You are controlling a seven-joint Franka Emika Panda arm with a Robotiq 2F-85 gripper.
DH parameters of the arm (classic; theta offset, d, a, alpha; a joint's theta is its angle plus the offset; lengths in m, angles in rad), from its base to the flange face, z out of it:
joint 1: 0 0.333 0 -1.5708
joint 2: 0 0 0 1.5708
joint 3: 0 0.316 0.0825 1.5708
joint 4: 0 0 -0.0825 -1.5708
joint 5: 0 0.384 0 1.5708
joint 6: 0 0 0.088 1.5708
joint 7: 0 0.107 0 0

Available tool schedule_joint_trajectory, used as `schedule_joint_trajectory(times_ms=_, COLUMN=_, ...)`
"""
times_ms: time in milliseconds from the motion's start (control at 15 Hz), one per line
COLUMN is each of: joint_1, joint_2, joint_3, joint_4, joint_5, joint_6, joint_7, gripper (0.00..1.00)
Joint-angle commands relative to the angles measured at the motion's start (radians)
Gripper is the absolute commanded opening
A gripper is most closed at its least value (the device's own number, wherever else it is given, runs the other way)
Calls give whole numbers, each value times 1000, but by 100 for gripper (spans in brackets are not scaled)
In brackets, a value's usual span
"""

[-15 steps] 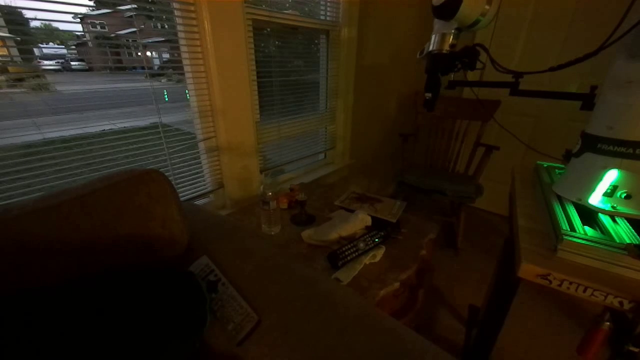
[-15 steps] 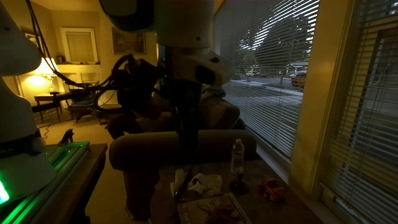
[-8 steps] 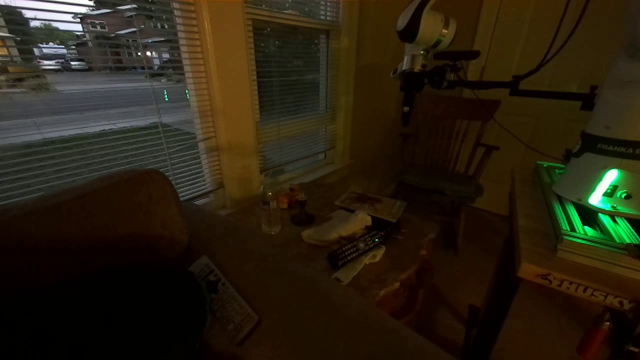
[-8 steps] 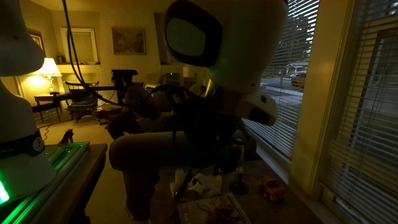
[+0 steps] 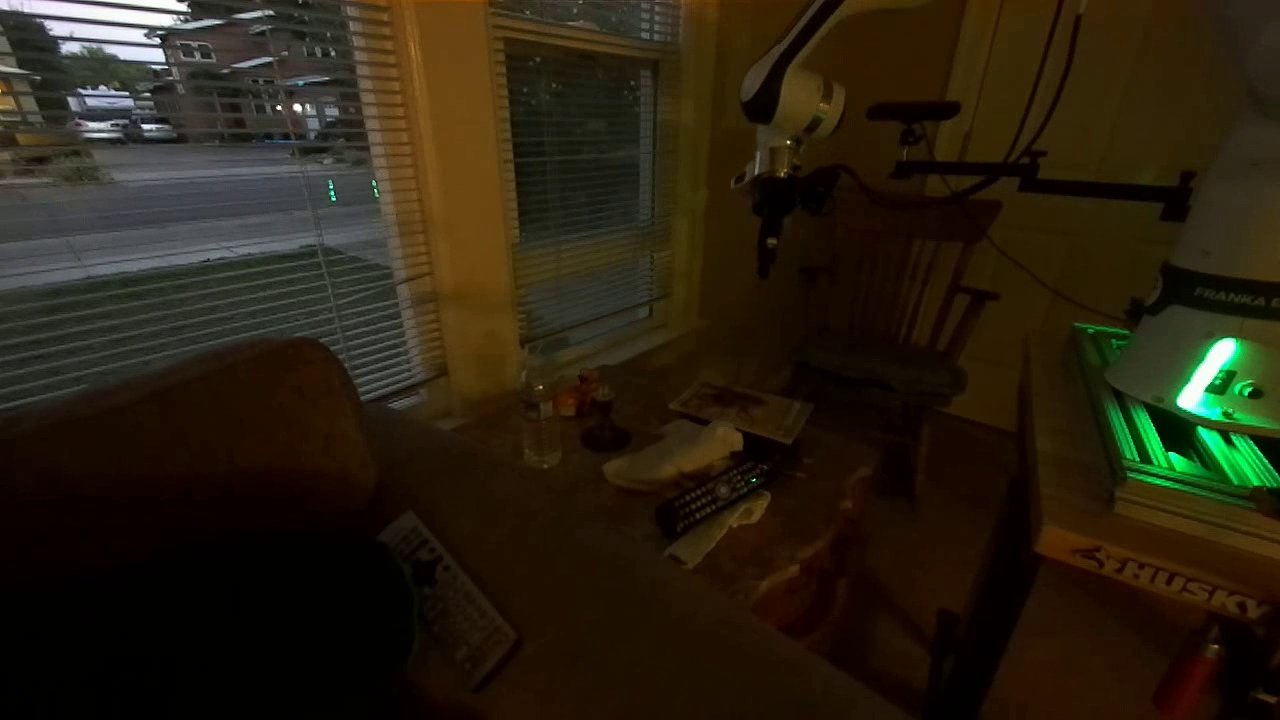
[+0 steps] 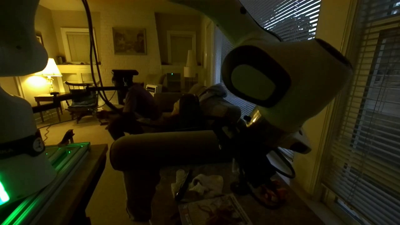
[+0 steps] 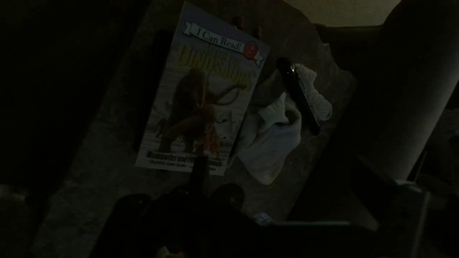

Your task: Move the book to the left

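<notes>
The book (image 5: 740, 410) is thin, with a pale cover and a reddish-brown mammoth picture. It lies flat on the table, and it also shows in an exterior view (image 6: 214, 211) and in the wrist view (image 7: 204, 96). My gripper (image 5: 766, 268) hangs in the air, well above the table and the book. In the wrist view, my gripper's (image 7: 279, 158) two dark fingers stand far apart with nothing between them. The left finger covers a bit of the book's lower edge in that picture. In an exterior view the fingers are lost in darkness.
A white cloth (image 7: 272, 143) lies against the book's side. Beyond it are a black remote (image 5: 715, 495) and a crumpled white piece (image 5: 715, 530). A bottle (image 5: 541, 430), a dark candle holder (image 5: 605, 432) and an orange toy (image 6: 275, 192) stand near the window. A sofa arm (image 6: 165, 147) borders the table.
The arm and gripper have moved left and down in an exterior view, and right and down in an exterior view from another place. The book and the other table items have not moved.
</notes>
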Motion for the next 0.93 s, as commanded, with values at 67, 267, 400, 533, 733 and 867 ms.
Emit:
schedule_joint_trajectory(times_ms=67, joint_1=-38, joint_2=195, joint_3=56, joint_4=244, joint_5=-54, joint_6=-139, joint_7=-64, gripper=100)
schedule_joint_trajectory(times_ms=267, joint_1=-36, joint_2=162, joint_3=56, joint_4=187, joint_5=-37, joint_6=-95, joint_7=-45, gripper=100)
schedule_joint_trajectory(times_ms=400, joint_1=-37, joint_2=185, joint_3=58, joint_4=213, joint_5=-42, joint_6=-103, joint_7=-48, gripper=100)
schedule_joint_trajectory(times_ms=533, joint_1=-38, joint_2=187, joint_3=58, joint_4=220, joint_5=-43, joint_6=-108, joint_7=-49, gripper=100)
schedule_joint_trajectory(times_ms=733, joint_1=-37, joint_2=225, joint_3=67, joint_4=248, joint_5=-39, joint_6=-81, joint_7=-68, gripper=100)
schedule_joint_trajectory(times_ms=867, joint_1=-33, joint_2=255, joint_3=74, joint_4=267, joint_5=-46, joint_6=-65, joint_7=-72, gripper=100)
